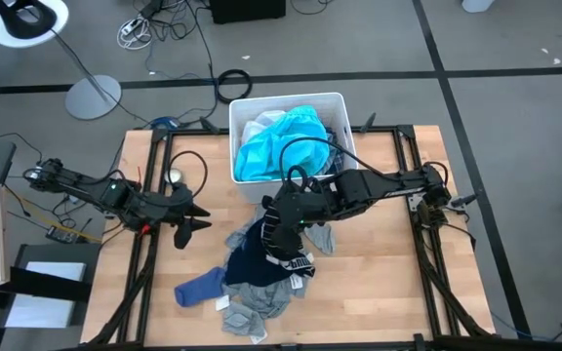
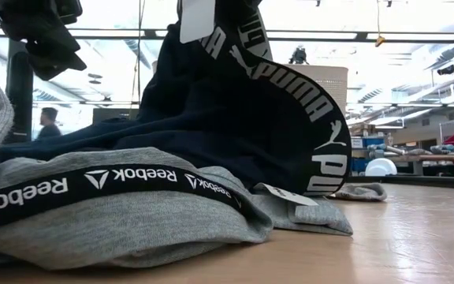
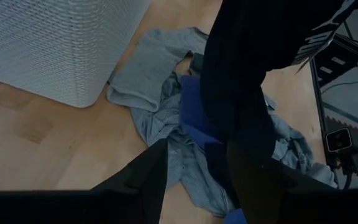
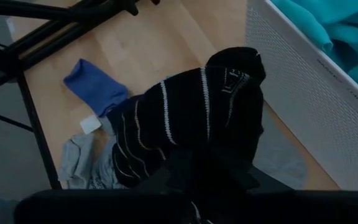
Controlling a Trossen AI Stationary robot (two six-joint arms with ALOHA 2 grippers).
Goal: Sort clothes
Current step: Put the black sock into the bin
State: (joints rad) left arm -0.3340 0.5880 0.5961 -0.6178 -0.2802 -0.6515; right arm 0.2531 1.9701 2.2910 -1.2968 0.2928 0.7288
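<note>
My right gripper [image 1: 279,232] is shut on a dark navy piece [image 2: 235,102] with a white-lettered black band, above the clothes pile at the table's middle. The pile holds grey garments [image 1: 260,297], one with a black lettered band [image 2: 117,197], a blue sock [image 1: 200,288] at its left and a grey sock at its right. A turquoise top [image 1: 279,146] lies in the white bin [image 1: 336,99]. My left gripper [image 1: 199,218] is open and empty, left of the pile. My right gripper holds the dark navy piece by a bunched part [image 4: 197,118] that covers its fingers in the right wrist view, so the place of contact is hidden. It comes from above. The piece hangs below it, and its lower part [image 1: 252,263] rests on the pile.
The white bin stands at the table's far edge, just behind my right gripper. Bare wood [image 1: 388,273] lies right of the pile and in front of my left gripper [image 3: 55,130]. Black frame rails [image 1: 154,195] run along both table sides.
</note>
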